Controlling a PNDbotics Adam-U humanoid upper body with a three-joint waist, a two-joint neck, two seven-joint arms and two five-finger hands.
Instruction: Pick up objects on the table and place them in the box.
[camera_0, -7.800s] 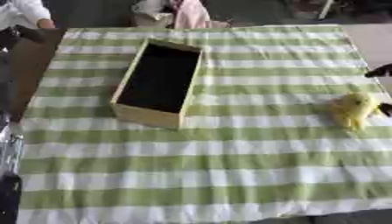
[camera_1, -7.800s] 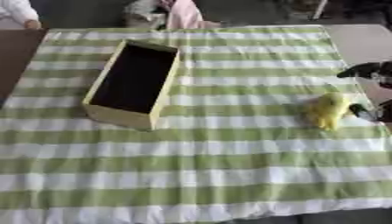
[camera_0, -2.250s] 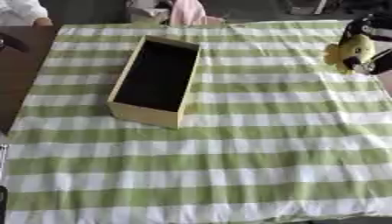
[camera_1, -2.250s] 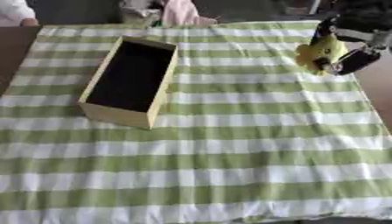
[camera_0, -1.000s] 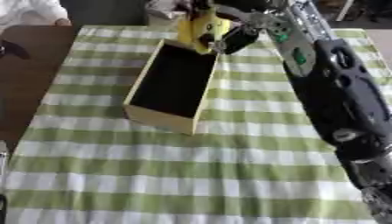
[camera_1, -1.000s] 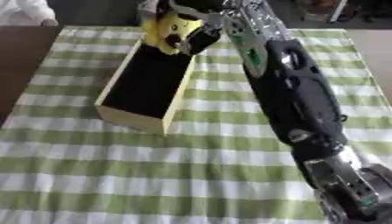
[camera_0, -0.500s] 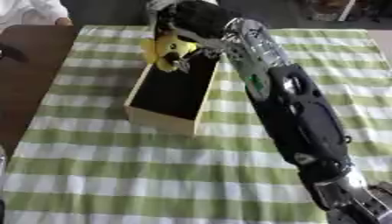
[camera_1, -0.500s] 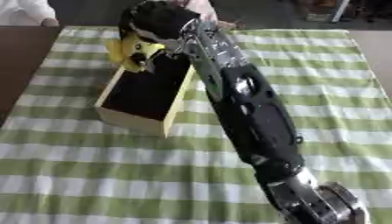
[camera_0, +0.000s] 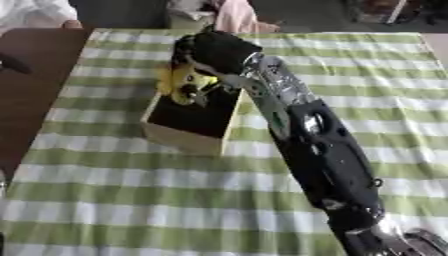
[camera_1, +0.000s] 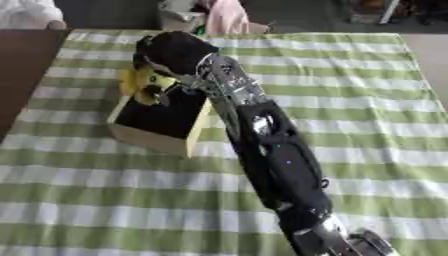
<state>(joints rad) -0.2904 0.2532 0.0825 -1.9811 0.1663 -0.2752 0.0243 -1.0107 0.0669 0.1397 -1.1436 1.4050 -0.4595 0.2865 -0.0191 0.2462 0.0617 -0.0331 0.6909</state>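
Right robot hand curled round yellow toy, above box on striped cloth.

Both views are soft and slightly blurred all over, with the stripes of the cloth smeared at their edges and the right arm near the lower edge the least sharp. The light is even and fairly bright, diffuse from above, with no glare on the cloth and only faint sheen on the arm's silver parts. The inside of the box is very dark, and the far background beyond the counter is dim.
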